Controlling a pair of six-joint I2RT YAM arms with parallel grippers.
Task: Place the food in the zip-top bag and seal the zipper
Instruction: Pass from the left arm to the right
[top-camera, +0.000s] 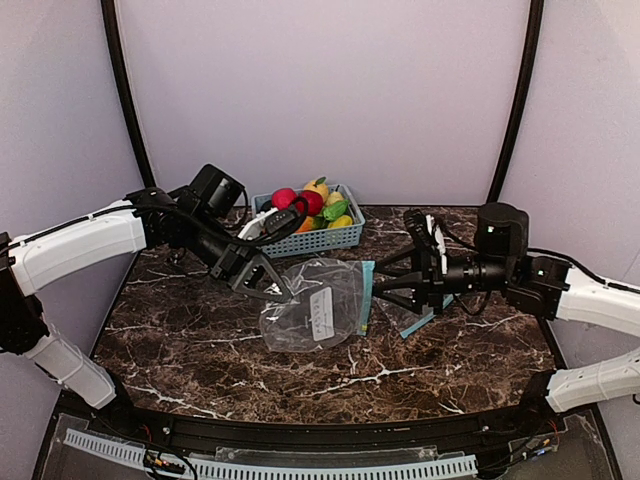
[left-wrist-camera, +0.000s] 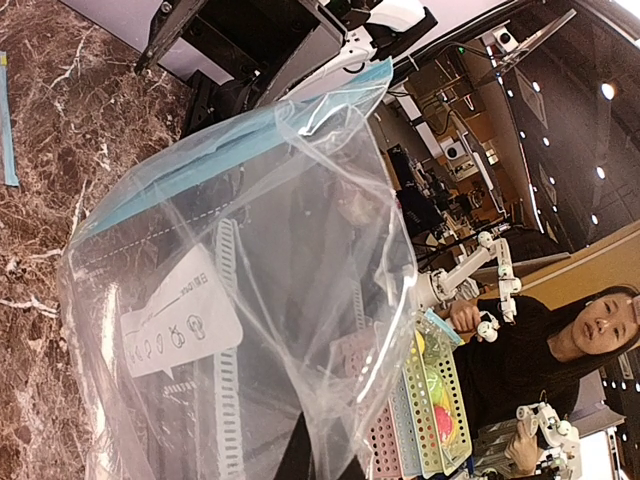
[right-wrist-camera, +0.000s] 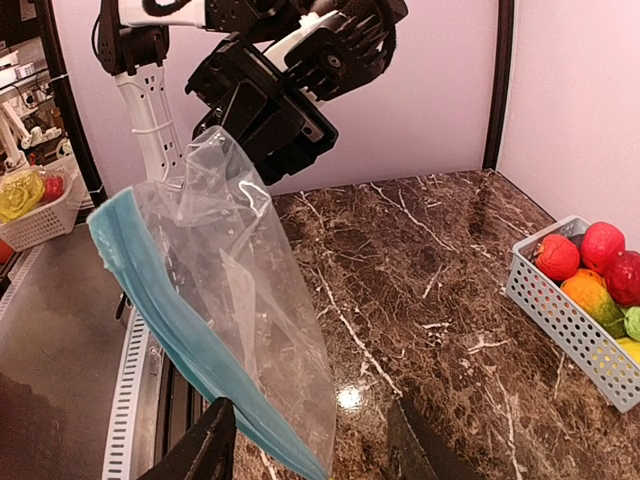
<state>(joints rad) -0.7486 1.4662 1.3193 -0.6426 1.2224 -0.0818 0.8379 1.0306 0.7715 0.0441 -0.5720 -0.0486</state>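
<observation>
Your left gripper (top-camera: 272, 286) is clenched on the bag (top-camera: 315, 308) at its closed end, lifting it over the middle of the table (top-camera: 180, 335). The food (top-camera: 314, 203) sits in the basket (top-camera: 322, 241) at the far edge. Your right gripper (right-wrist-camera: 313, 436) stands released: centre one lip of the zipper (right-wrist-camera: 170, 320) between its fingers before pinching.

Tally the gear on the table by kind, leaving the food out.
Grippers: 2, left gripper and right gripper
Baskets: 1, the basket
Bags: 1 sure, the bag; a teal strip under the right gripper may be a second
Total: 4 sure
</observation>
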